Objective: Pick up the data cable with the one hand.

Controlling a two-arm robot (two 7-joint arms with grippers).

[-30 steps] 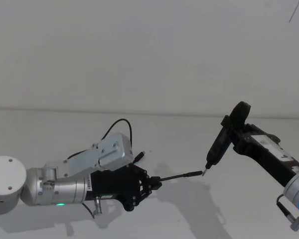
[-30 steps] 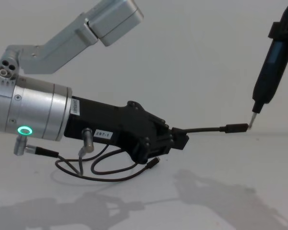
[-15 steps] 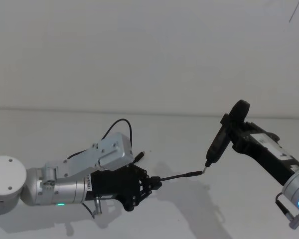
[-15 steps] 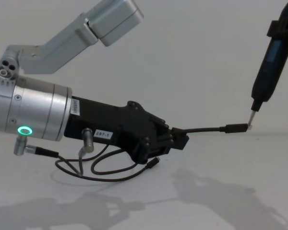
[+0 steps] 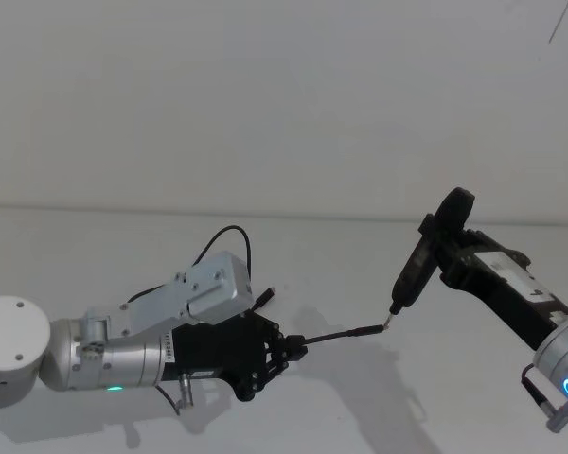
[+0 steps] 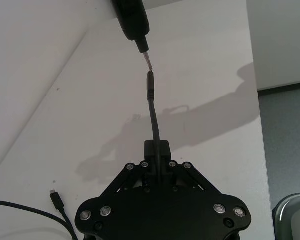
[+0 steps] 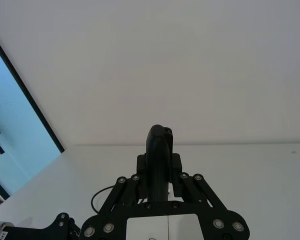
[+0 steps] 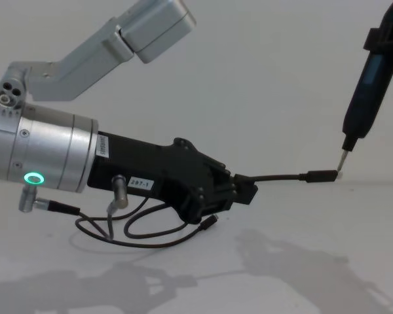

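Left pincer (image 8: 245,190): clamped on data cable (image 8: 281,176), plug end raised off table (image 8: 301,261).
Right pincer (image 7: 160,187): at 3 o'clock, gripping a slim black tool (image 8: 363,98).
Next: lift the slack.

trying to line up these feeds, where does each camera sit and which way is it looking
Head view: high, looking down at the table; left gripper holds the data cable, right gripper holds a slim black tool.
Chest view: low, from the side; left gripper, tool.
Left wrist: along its fingers toward the cable plug.
Right wrist: over its gripper, toward the wall.
Head, chest and left wrist views share the plug meeting the tool tip.
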